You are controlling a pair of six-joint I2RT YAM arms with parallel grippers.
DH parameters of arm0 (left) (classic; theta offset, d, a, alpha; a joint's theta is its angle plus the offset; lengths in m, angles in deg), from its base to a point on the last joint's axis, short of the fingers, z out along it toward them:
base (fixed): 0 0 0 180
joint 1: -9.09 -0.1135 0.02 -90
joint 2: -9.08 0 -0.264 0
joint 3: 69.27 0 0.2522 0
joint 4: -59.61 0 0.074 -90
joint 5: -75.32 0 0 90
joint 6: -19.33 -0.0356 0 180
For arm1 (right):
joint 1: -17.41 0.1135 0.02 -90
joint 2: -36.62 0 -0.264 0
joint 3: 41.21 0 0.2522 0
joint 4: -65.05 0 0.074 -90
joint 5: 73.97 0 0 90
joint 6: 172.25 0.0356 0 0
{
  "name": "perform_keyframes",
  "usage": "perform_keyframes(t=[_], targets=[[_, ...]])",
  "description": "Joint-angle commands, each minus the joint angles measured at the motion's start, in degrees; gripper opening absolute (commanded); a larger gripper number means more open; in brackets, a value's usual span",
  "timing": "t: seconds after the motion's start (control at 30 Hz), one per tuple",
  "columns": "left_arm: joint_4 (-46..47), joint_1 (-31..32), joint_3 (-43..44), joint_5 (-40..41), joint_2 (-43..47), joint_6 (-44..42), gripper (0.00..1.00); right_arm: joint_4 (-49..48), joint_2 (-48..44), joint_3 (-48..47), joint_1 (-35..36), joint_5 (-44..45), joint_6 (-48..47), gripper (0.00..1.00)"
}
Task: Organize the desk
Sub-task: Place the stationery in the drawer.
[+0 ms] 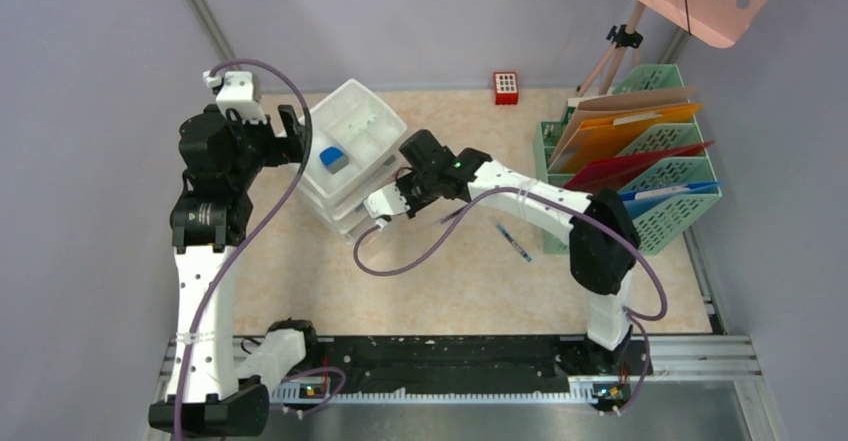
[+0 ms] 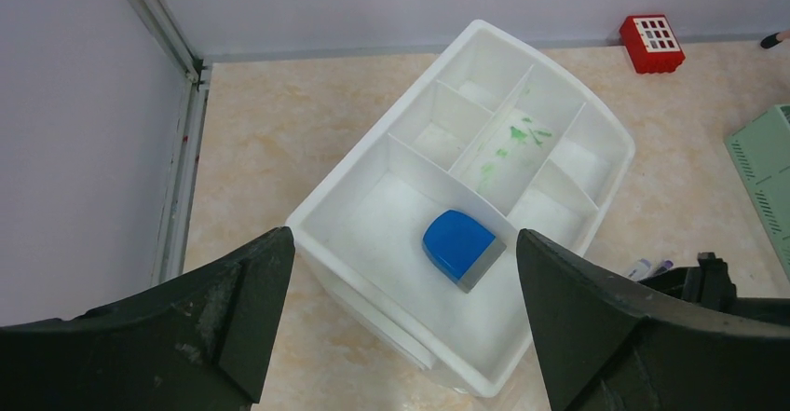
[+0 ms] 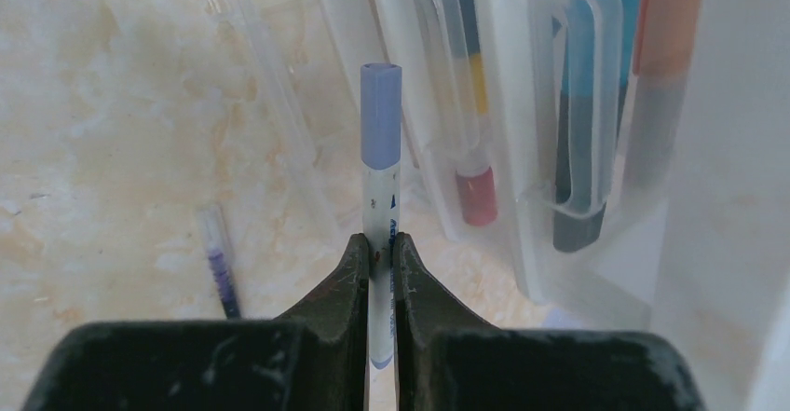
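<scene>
Found left gripper (image 2: 401,243) spread wide above white plastic compartmented drawer unit (image 2: 615,141) containing blue rounded block (image 2: 458,243). Noted right gripper (image 3: 377,243) clamped on slim lilac-capped white pen (image 3: 381,131). Located beige marbled desk (image 1: 470,291) beneath all.

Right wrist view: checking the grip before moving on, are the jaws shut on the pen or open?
Shut on the pen: the fingers pinch its white barrel with no gap.
</scene>
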Motion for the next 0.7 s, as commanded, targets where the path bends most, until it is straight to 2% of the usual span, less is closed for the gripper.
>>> perform_keyframes(t=[0.0,0.3,0.67], targets=[[2.5,-0.7,0.8,0.7,1.2,0.8,0.94,0.6,3.2,-3.4,2.1,-1.7,-7.7,0.0],[2.7,-1.3,0.4,0.6,1.6,0.6,0.94,0.3,8.8,-7.4,3.9,-1.2,-10.0,0.01],[3.6,-1.5,-0.5,0.3,2.6,0.4,0.94,-2.7,9.0,-6.5,4.2,1.1,-7.8,0.32]])
